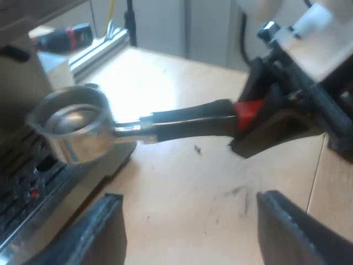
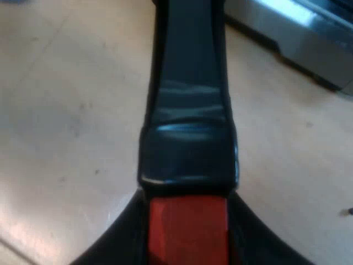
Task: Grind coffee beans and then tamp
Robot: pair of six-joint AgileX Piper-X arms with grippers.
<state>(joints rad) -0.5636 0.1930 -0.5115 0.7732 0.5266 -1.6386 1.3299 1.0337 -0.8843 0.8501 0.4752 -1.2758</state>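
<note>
The metal holder (image 1: 74,124) hangs level in the air, its round basket over the grate of the espresso machine (image 1: 27,193); the basket's inside looks like bare metal. Its dark handle (image 1: 187,121) runs away from the machine to the red end (image 1: 248,113), where my right gripper (image 1: 259,118) is shut on it. Up close, the handle (image 2: 190,110) and red end (image 2: 187,226) sit between the black fingers of the right gripper (image 2: 187,243). My left gripper (image 1: 187,226) stands open over the wooden table (image 1: 187,182), below the handle, with nothing between its fingers (image 1: 292,232).
The machine's metal base (image 2: 298,33) lies beyond the handle. An aluminium rail (image 1: 99,49) and a black pole (image 1: 130,22) stand at the table's far side, with a red-and-black object (image 1: 66,36) near them. A few dark specks mark the tabletop.
</note>
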